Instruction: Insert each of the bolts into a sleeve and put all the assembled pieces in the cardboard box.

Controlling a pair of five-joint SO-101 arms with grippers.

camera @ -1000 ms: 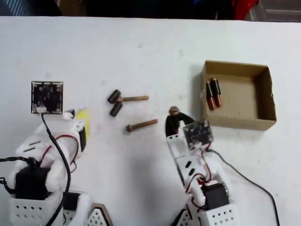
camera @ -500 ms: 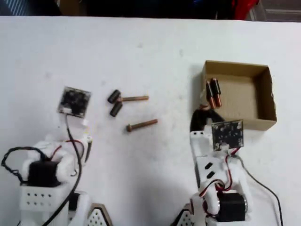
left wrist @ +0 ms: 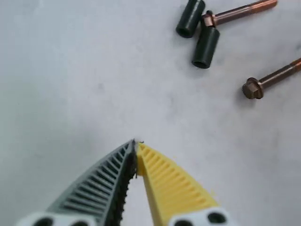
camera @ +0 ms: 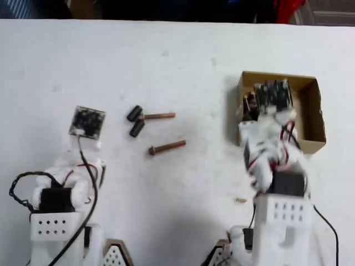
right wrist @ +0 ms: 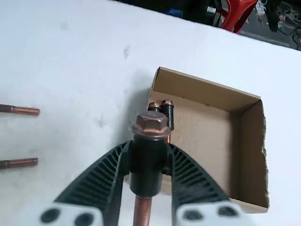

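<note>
Figure: delivery of an assembled piece to the cardboard box (right wrist: 207, 141). Your right gripper (right wrist: 148, 151) pinches 1 assembled piece (right wrist: 146, 165) by its black sleeve, with the copper bolt head at the far end and the threaded shank running back toward the wrist. In the high view this arm reaches over the box on the side nearer the loose parts, and in the right wrist view the piece sits about over the box wall on that side rather than over the open floor. To finish this step well, bring the piece fully inside the walls, lower it close to the floor, and only then part the jaws, since a release from height, or over the rim, could bounce the piece out or shake the bolt from its sleeve. Aim for the bare floor beside the contents. The box already holds 2 assembled pieces (right wrist: 160, 110), lying side by side against the wall nearest the loose parts; the remaining floor is bare cardboard. Your left gripper (left wrist: 136, 146) is pressed together on nothing and hangs over the white table (camera: 183, 55), near the unassembled parts: 2 sleeves (left wrist: 190, 18) (left wrist: 205, 47) touching the head of 1 bolt (left wrist: 240, 13), with a 2nd bolt (left wrist: 273, 80) lying just beside them.
</note>
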